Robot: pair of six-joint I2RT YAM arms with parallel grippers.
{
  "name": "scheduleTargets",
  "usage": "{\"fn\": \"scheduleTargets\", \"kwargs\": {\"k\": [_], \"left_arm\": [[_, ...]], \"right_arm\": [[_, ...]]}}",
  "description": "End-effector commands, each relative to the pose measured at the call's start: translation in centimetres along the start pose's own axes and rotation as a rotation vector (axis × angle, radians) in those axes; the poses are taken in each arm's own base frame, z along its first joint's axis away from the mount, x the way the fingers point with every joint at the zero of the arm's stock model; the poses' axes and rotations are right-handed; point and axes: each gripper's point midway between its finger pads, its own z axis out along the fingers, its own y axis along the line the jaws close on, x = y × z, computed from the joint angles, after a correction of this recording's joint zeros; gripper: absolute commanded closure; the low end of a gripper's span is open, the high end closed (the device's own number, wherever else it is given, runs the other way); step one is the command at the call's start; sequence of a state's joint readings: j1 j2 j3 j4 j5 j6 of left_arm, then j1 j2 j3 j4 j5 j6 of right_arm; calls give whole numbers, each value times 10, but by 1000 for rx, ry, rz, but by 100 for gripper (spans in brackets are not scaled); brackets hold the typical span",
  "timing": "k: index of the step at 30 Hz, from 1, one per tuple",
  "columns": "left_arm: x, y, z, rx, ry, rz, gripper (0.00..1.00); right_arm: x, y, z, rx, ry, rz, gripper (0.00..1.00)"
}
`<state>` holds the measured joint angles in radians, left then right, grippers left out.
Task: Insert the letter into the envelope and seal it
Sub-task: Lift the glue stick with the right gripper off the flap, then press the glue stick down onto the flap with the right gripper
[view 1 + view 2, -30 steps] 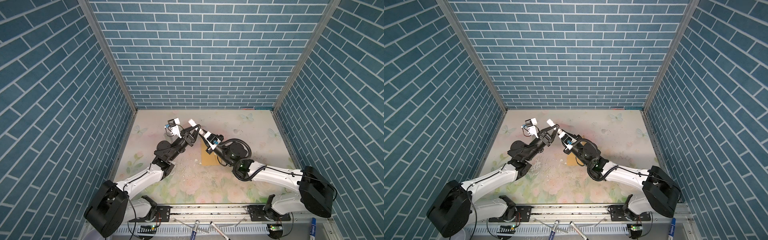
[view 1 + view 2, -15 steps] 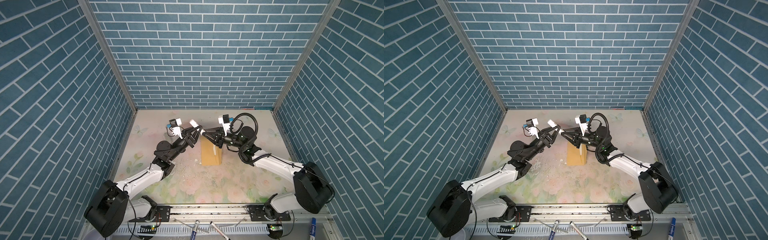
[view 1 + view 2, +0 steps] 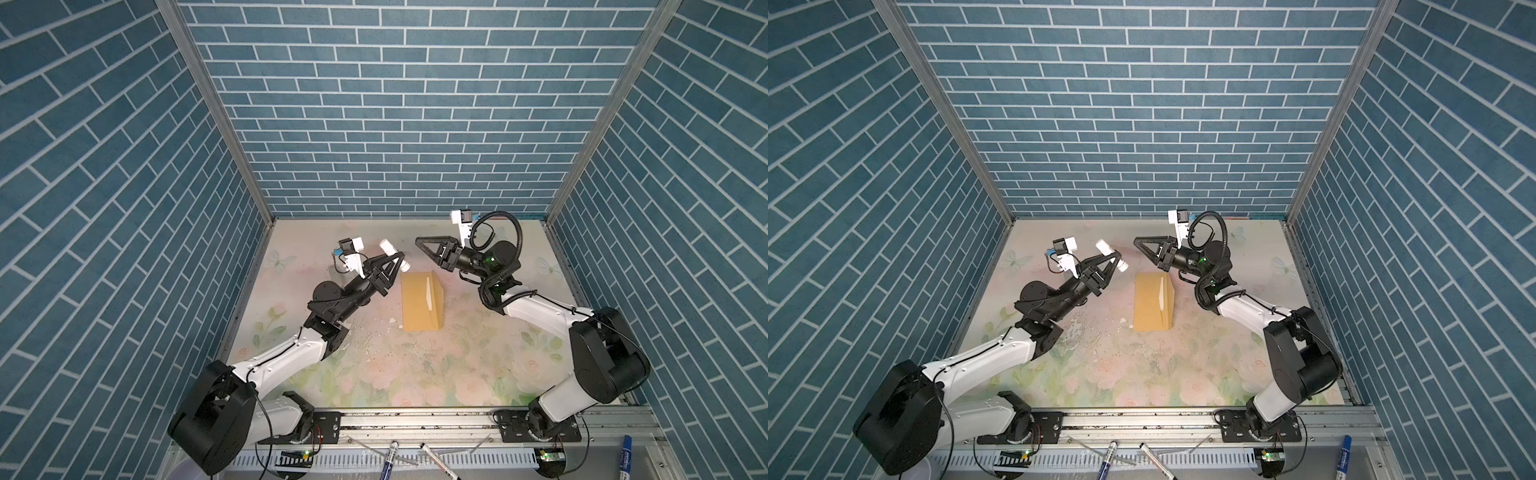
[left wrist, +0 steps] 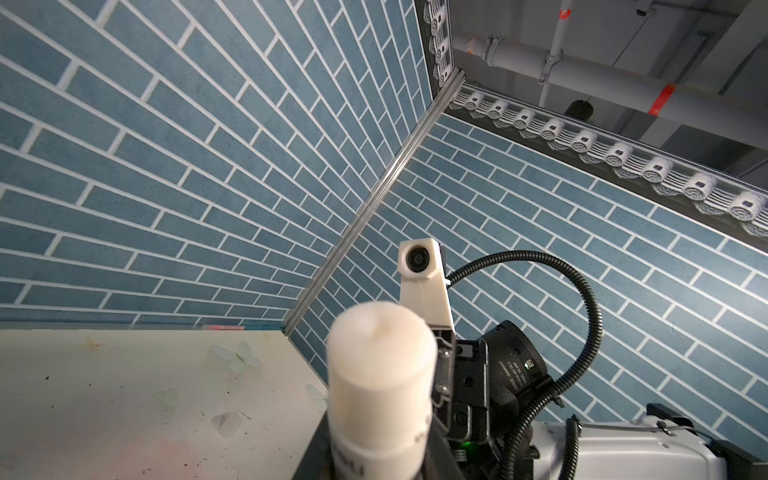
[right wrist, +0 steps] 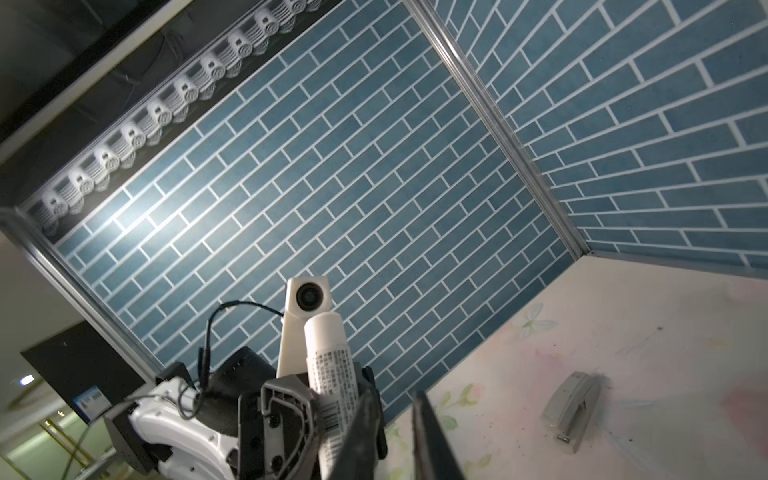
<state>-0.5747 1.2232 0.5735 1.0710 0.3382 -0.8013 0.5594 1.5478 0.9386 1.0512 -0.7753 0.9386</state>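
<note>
Envelope (image 3: 419, 301) lies flat between the two jaws, touching neither.

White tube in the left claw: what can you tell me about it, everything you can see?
The white tube is a smooth, plastic-looking cylinder with a rounded end, which looks blurred from the left wrist camera. Its side carries small grey print and a barcode. The left gripper is shut on it near the fingertips, holding it tilted above the table. In both top views its two ends stick out past the fingers. Nothing else touches it.
</note>
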Motion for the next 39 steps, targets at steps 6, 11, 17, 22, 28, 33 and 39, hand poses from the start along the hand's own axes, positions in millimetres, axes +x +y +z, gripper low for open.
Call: {"fn": "scheduleTargets", "kwargs": {"k": [6, 11, 17, 22, 28, 33, 39], "left_arm": [[-11, -1, 0, -18, -43, -68, 100], [-12, 1, 1, -25, -49, -81, 100], [-13, 1, 1, -28, -50, -82, 100], [-12, 2, 0, -28, -48, -84, 100], [-12, 1, 0, -27, -50, -83, 100], [-11, 2, 0, -30, -49, -82, 100], [-10, 3, 0, -30, -48, -84, 100]], "right_arm": [[19, 21, -21, 321, -14, -727, 50], [41, 21, -15, 419, 42, -1008, 44], [52, 27, -1, 464, 43, -1182, 47], [53, 29, 10, 502, 11, -1247, 53], [51, 31, 19, 529, -27, -1284, 58], [51, 33, 23, 534, -37, -1290, 62], [49, 33, 24, 548, -42, -1288, 68]]}}
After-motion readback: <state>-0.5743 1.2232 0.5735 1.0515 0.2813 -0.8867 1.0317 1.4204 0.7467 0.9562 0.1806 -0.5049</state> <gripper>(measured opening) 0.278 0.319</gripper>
